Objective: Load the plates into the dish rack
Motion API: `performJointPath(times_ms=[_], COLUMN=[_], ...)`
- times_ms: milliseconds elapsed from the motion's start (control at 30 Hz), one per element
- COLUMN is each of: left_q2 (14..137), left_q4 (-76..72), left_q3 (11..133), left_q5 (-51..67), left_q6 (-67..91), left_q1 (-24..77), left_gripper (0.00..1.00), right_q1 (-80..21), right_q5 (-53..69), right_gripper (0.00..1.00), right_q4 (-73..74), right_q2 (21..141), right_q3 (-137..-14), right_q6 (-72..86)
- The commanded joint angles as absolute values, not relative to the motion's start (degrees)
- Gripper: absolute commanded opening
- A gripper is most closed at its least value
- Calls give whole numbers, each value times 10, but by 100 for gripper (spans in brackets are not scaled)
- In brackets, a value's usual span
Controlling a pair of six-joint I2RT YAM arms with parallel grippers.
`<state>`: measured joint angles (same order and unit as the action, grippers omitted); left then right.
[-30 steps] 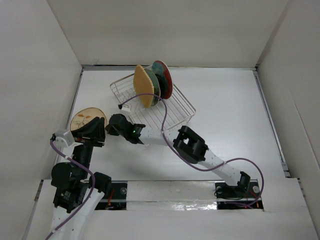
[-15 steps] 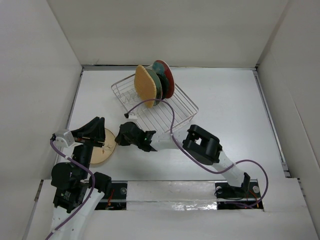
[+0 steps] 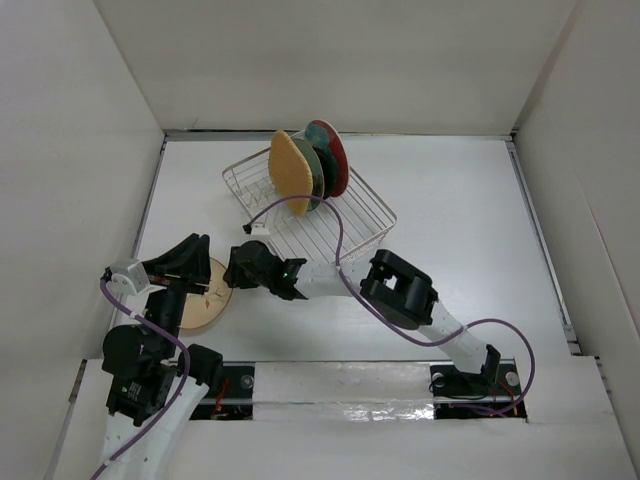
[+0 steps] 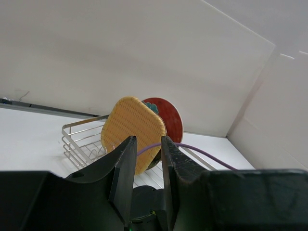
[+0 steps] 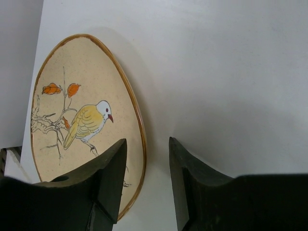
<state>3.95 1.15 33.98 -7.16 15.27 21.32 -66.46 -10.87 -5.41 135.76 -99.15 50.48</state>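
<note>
The dish rack point(image 3: 345, 215) stands at the back middle with three plates upright in it: orange woven point(image 3: 289, 172), green point(image 3: 314, 172) and teal-and-red point(image 3: 331, 158). A cream plate point(image 3: 203, 298) with a dark rim and a bird picture lies on the table at the near left. My left gripper point(image 3: 198, 262) is open and empty high above its far edge. My right gripper point(image 3: 234, 272) is open at the plate's right rim. In the right wrist view the plate point(image 5: 82, 120) lies by the left finger, between the open fingers point(image 5: 148, 144). The other plates are out of view.
White walls close in the table on the left, back and right. The right arm's purple cable point(image 3: 335, 235) loops over the rack's near side. The left wrist view looks between its fingers point(image 4: 148, 144) at the rack point(image 4: 79, 142) and the orange plate point(image 4: 132, 130).
One second ago the cream plate was farther back; it now lies flat nearer the front. My right gripper has moved to the plate's right rim.
</note>
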Motion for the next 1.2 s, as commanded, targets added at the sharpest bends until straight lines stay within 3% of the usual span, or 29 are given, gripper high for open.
performJointPath(times_ms=[0, 133, 300, 500, 733, 1167], left_q2=[30, 18, 9, 6, 18, 31], left_q4=[-11, -9, -5, -4, -11, -13], left_q3=[352, 352, 353, 354, 356, 365], left_q5=[-66, -68, -73, -80, -79, -76], left_q6=[151, 150, 147, 145, 148, 153], left_q1=[217, 217, 217, 217, 217, 217], left_gripper=[24, 24, 24, 24, 24, 24], right_q1=[-678, -678, -678, -683, -690, -629], right_q5=[-52, -25, -29, -69, -124, -213], right_gripper=[43, 32, 0, 0, 0, 0], right_q4=[-26, -25, -63, -178, -219, -228], right_q2=[1393, 1416, 1405, 1296, 1167, 1063], right_q3=[-1010, -1034, -1007, -887, -837, -878], right_q6=[512, 520, 532, 519, 469, 369])
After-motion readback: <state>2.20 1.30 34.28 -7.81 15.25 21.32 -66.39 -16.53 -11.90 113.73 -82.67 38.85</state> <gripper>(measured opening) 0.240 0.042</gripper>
